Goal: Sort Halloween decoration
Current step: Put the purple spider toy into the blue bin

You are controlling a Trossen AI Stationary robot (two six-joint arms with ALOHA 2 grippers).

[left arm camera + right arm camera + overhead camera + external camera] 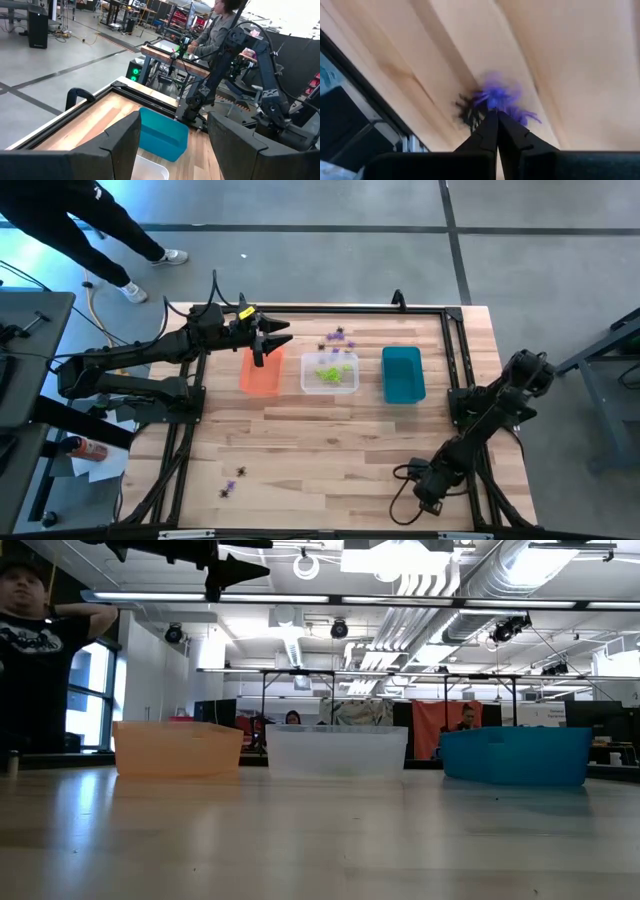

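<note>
Three bins stand in a row at the table's far middle: an orange bin, a clear bin with lime green trinkets in it, and a teal bin. Purple trinkets lie on the table behind the clear bin. More small trinkets lie near the front left. My left gripper hangs open and level above the orange bin, holding nothing. My right gripper is shut near the front right, pointing steeply down at a purple trinket that lies beside a black one. My right gripper's shut fingertips come steeply from above and meet at the purple trinket's near edge. The trinket lies on the wood by the table's edge. Whether a leg is caught between the tips, or they touch it at all, I cannot tell.
The black table frame runs close beside the two trinkets. A cable loops on the wood by the right arm. A person stands off the table's far left corner. Bare wood lies between the bins and the near edge.
</note>
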